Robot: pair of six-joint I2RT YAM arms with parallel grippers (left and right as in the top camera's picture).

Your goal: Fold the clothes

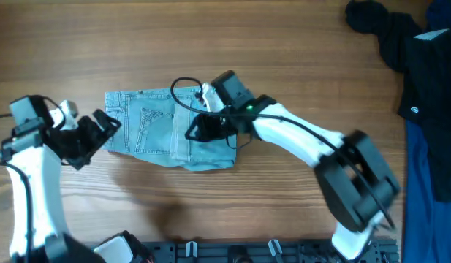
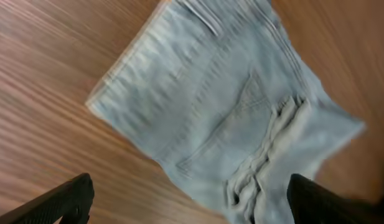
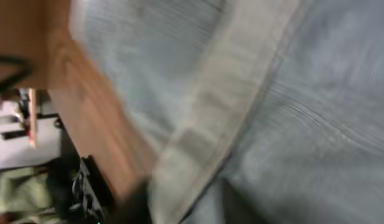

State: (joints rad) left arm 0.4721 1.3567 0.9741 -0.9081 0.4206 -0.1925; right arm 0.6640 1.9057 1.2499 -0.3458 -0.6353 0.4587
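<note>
The light blue denim shorts (image 1: 156, 128) lie folded into a compact rectangle at the table's centre-left, a back pocket facing up. My left gripper (image 1: 101, 135) is open and empty at the shorts' left edge. In the left wrist view its fingers (image 2: 198, 202) straddle the near edge of the shorts (image 2: 210, 99), well above the cloth. My right gripper (image 1: 198, 131) is over the right half of the shorts. In the blurred right wrist view it (image 3: 185, 208) appears partly open over a pale hem band of the shorts (image 3: 223, 106).
A black garment (image 1: 397, 36) lies at the back right corner. Dark blue fabric (image 1: 433, 161) runs along the right edge. A black rail (image 1: 247, 252) lines the table's front edge. A cable (image 1: 183, 82) loops above the right wrist.
</note>
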